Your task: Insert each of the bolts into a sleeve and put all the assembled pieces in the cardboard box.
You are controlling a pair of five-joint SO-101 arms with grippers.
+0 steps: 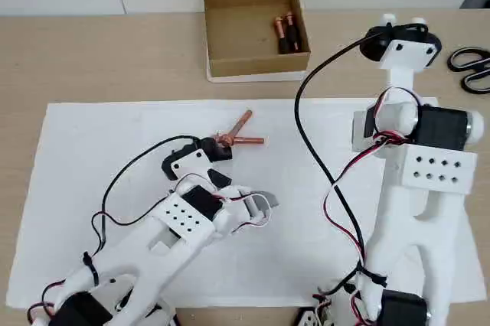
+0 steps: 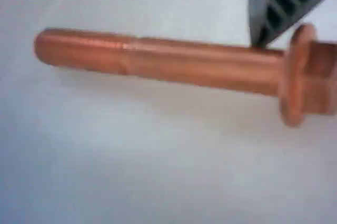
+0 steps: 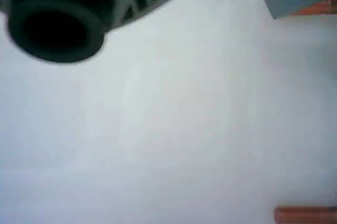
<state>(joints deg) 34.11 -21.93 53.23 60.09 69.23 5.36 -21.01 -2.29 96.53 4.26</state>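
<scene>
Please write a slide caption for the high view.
Left arm's tool at two copper bolts on white sheet; two pieces in cardboard box.

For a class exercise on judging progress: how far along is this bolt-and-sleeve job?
Done: two sleeved bolts lie in the cardboard box. In hand: the left gripper is at the heads of two bare bolts on the white sheet, and what looks like a black sleeve shows close in the right wrist view. Left: both bare bolts need sleeves, then go in the box.
</scene>
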